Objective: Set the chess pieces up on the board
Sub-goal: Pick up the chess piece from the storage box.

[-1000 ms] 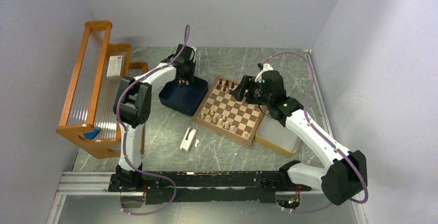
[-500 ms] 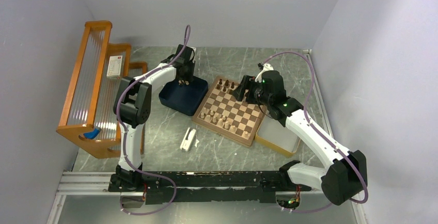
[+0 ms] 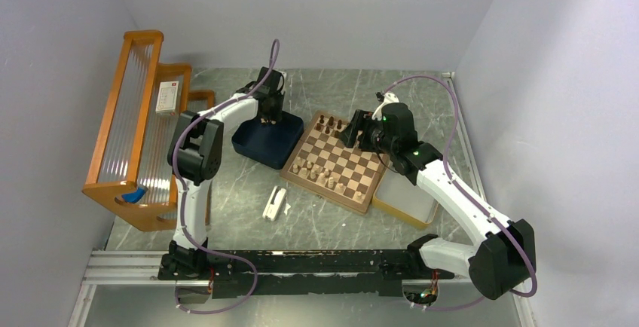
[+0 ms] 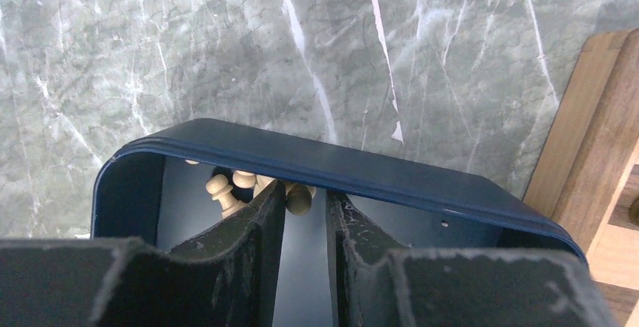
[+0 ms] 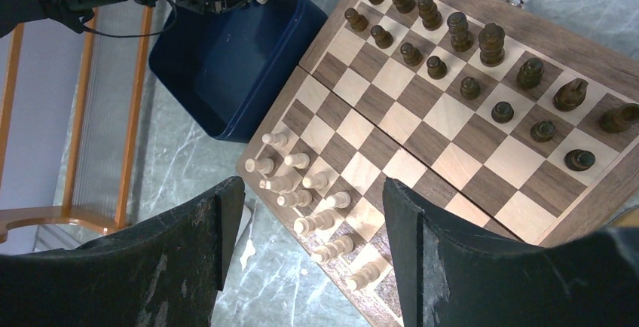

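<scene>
While dark pieces (image 5: 458,24) line one board (image 5: 422,135) edge, tan pieces (image 5: 298,160) crowd opposite.

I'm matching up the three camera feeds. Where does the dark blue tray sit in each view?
Top external: the dark blue tray lies left of centre, beside the left corner of the board.
Left wrist: its rim arcs across the middle, with pale pieces inside.
Right wrist: it is at the upper left, beside the board.
Shared landmark: the board, which shows only as a wooden sliver at the right edge in the left wrist view.
</scene>
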